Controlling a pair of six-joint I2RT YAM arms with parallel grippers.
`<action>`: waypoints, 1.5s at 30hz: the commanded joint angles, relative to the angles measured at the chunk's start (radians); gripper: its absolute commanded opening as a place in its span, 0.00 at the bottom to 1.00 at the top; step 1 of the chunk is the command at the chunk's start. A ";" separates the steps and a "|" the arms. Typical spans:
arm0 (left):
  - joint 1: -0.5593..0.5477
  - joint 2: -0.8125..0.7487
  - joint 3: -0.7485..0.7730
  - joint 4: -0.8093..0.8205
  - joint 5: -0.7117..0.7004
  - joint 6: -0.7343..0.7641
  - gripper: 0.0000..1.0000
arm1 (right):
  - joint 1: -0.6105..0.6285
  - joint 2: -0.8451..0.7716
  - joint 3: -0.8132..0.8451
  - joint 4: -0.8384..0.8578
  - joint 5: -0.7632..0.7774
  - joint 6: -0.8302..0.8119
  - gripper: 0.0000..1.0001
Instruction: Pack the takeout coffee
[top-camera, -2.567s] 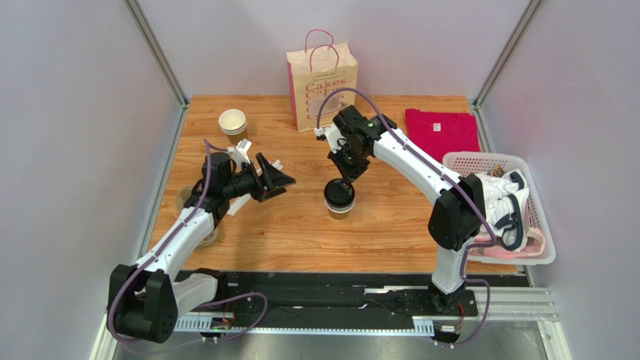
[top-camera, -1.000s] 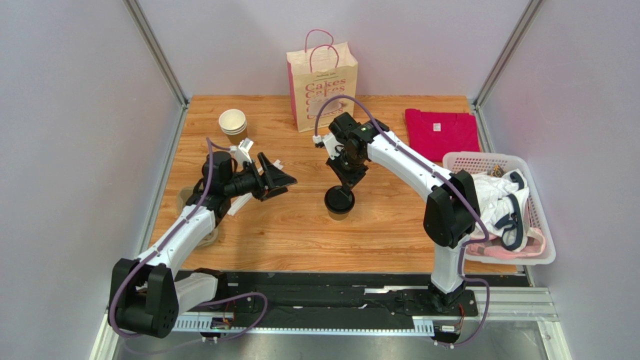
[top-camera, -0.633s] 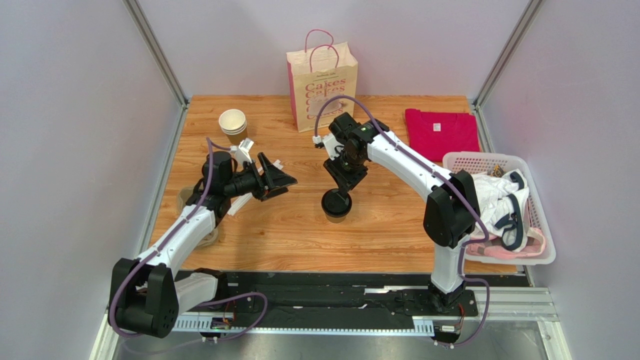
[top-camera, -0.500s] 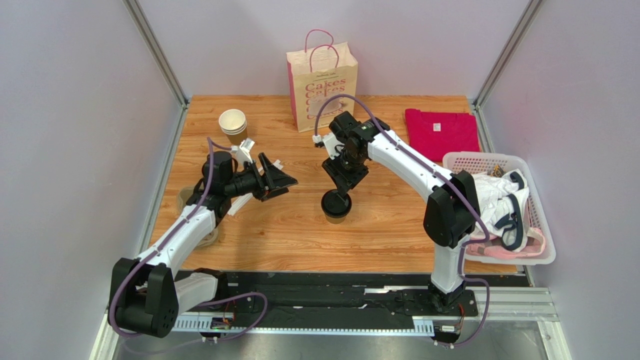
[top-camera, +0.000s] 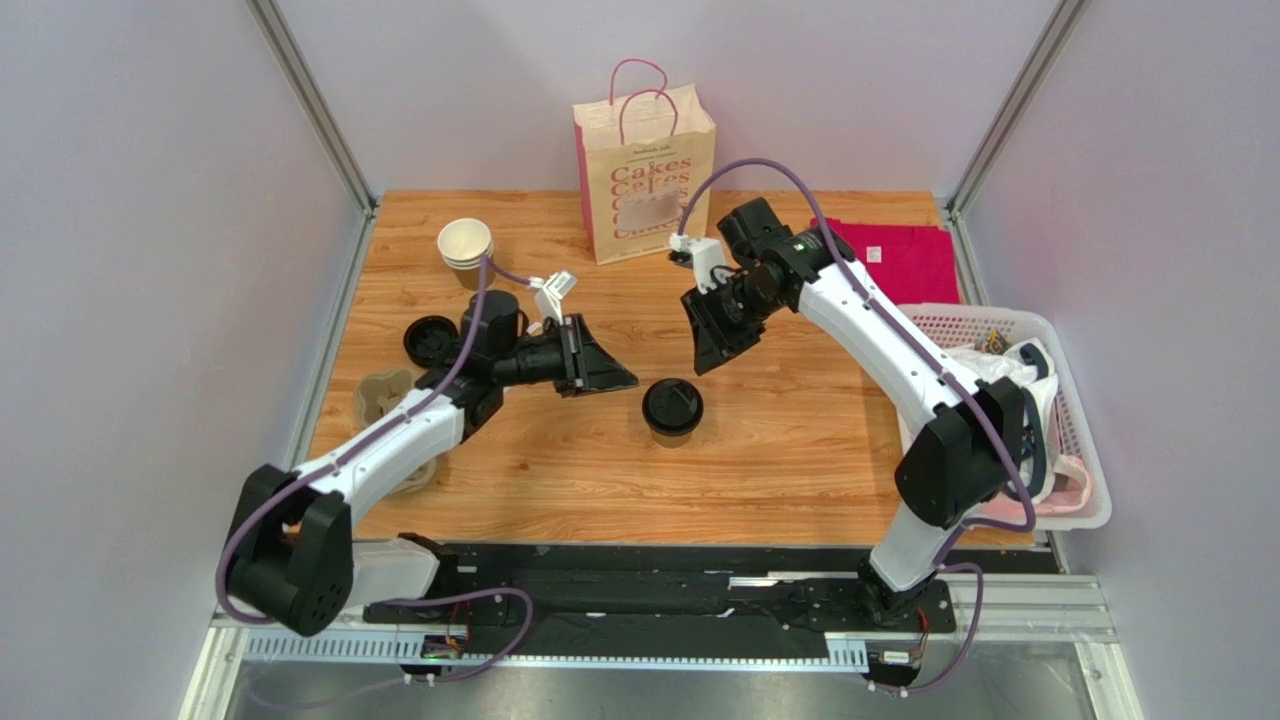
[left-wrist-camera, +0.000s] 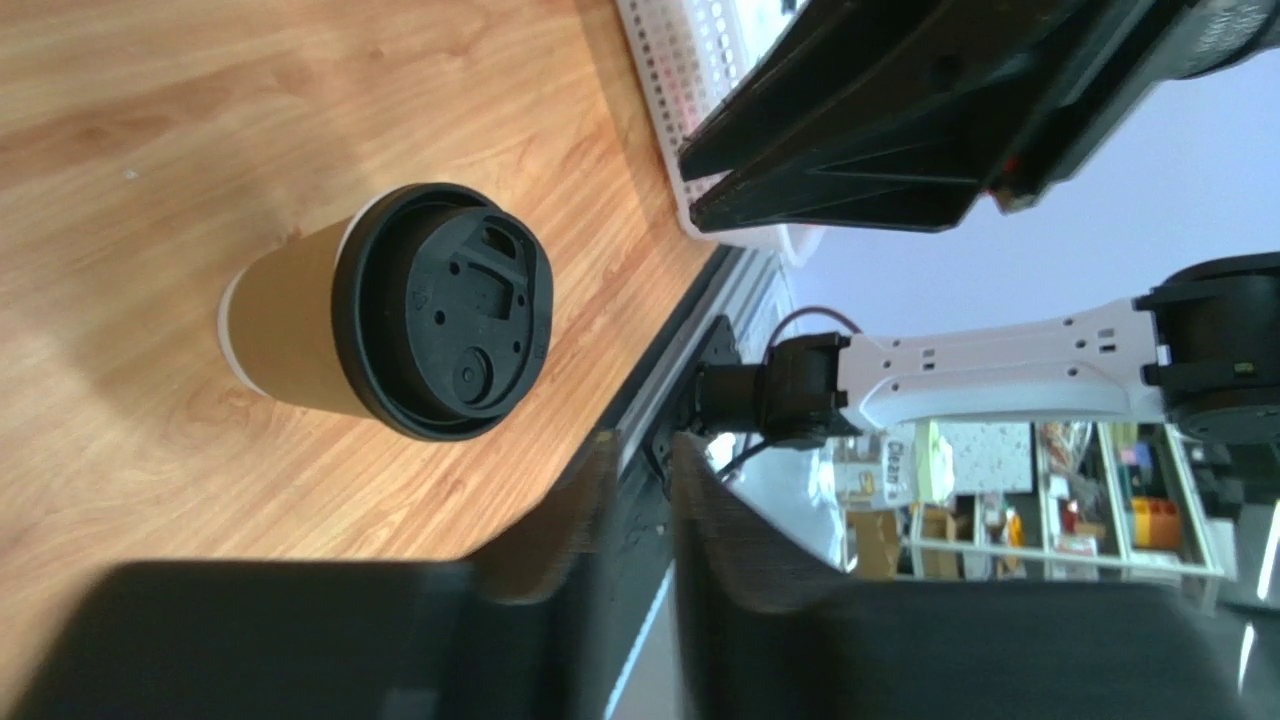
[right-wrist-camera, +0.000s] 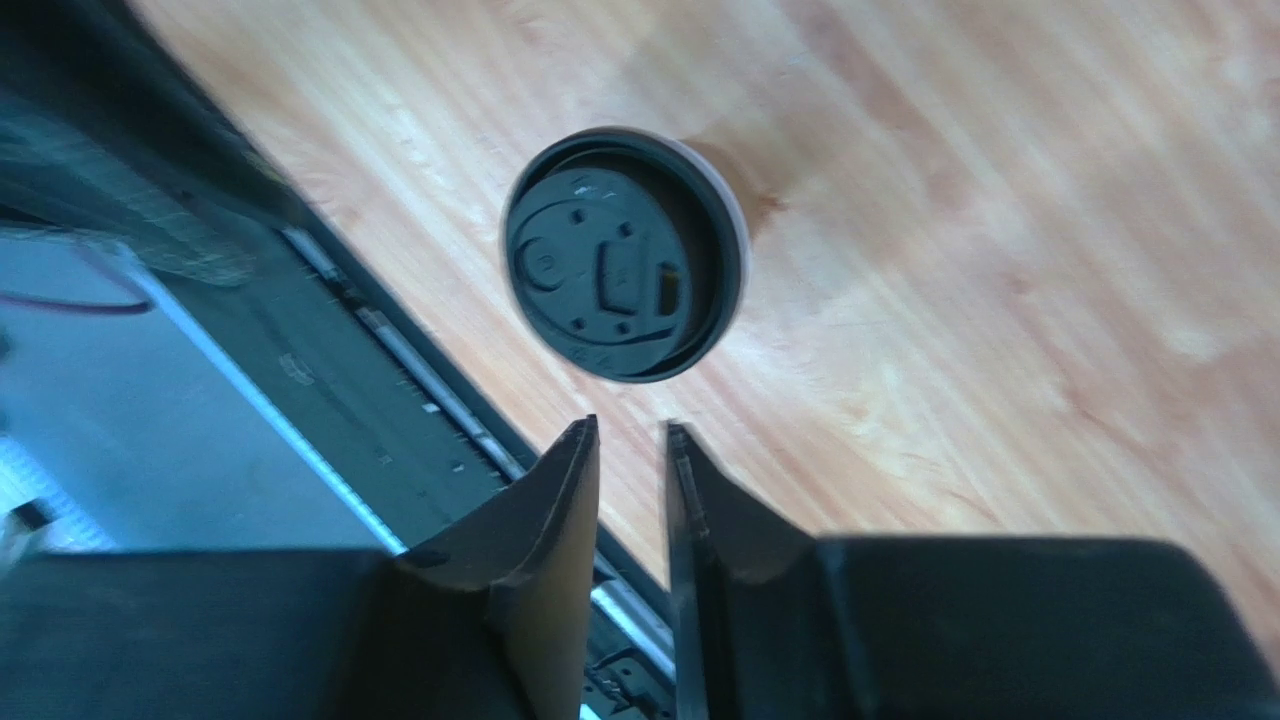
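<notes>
The takeout coffee (top-camera: 673, 408), a brown paper cup with its black lid on, stands upright in the middle of the table. It also shows in the left wrist view (left-wrist-camera: 301, 338) and from above in the right wrist view (right-wrist-camera: 624, 278). My left gripper (top-camera: 621, 381) lies level just left of the cup, not touching it. Its jaws (left-wrist-camera: 643, 443) are drawn to a narrow slit with nothing between them. My right gripper (top-camera: 702, 360) hangs above and behind the cup, clear of it. Its jaws (right-wrist-camera: 631, 428) are also nearly together and empty.
A cream paper bag with pink handles (top-camera: 643, 158) stands at the back centre. Stacked empty cups (top-camera: 466, 246) and spare black lids (top-camera: 433, 339) sit back left, a grey pulp carrier (top-camera: 382, 402) at the left edge. A red shirt (top-camera: 906, 264) and a white laundry basket (top-camera: 1085, 495) are on the right.
My right gripper has lifted off the cup's lid and pulled back to the right. My left arm has swung right toward the cup and its jaws have closed.
</notes>
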 joint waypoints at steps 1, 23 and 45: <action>-0.059 0.095 0.085 0.091 0.032 0.005 0.14 | -0.037 -0.043 -0.124 0.130 -0.258 0.118 0.16; -0.102 0.426 0.129 0.004 0.027 0.123 0.00 | -0.079 0.109 -0.359 0.330 -0.290 0.195 0.05; -0.067 0.601 0.093 -0.010 -0.009 0.165 0.00 | -0.122 0.257 -0.474 0.451 -0.245 0.181 0.00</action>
